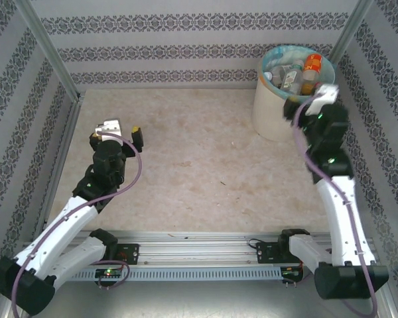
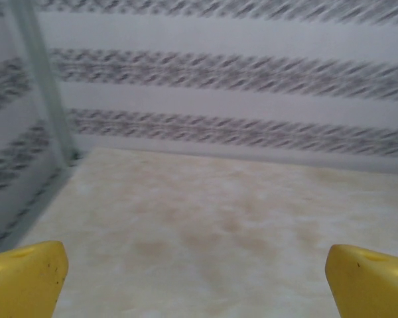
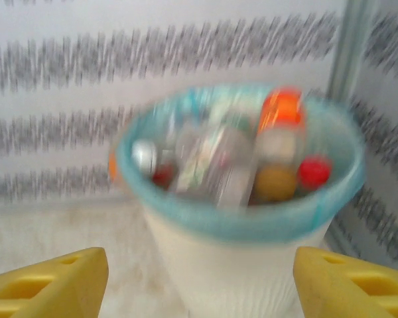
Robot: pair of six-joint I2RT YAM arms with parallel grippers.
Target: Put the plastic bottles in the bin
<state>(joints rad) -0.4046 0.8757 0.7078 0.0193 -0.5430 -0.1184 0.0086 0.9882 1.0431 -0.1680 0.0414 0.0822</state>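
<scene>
- At the near edge, a metal rail (image 1: 199, 240) carries both arm bases, and the beige, faintly stained table (image 1: 205, 165) lies bare and wide beyond it.
- The left gripper (image 1: 116, 132) sits over the left part of the table, not far from the left wall. In its wrist view, its yellow fingers (image 2: 23, 278) stand far apart with nothing between them — only bare tabletop ahead, up to the back wall.
- A grey metal post (image 2: 36, 79) marks the back left corner, where the patterned walls (image 1: 186, 46) close the space on three sides.
- The right gripper (image 3: 199, 285) is raised at the near rim of the bin (image 1: 272, 116). Its yellow fingers (image 3: 351, 285) are spread wide and hold nothing.
- The bin is round and cream-white with a teal bag folded over its rim. It stands in the back right corner, close to both walls.
- The plastic bottles (image 3: 219, 159) are heaped inside it — clear ones, an orange one (image 3: 282, 109) and a red cap (image 3: 314, 171).
- Labels are too blurred to read any writing.
</scene>
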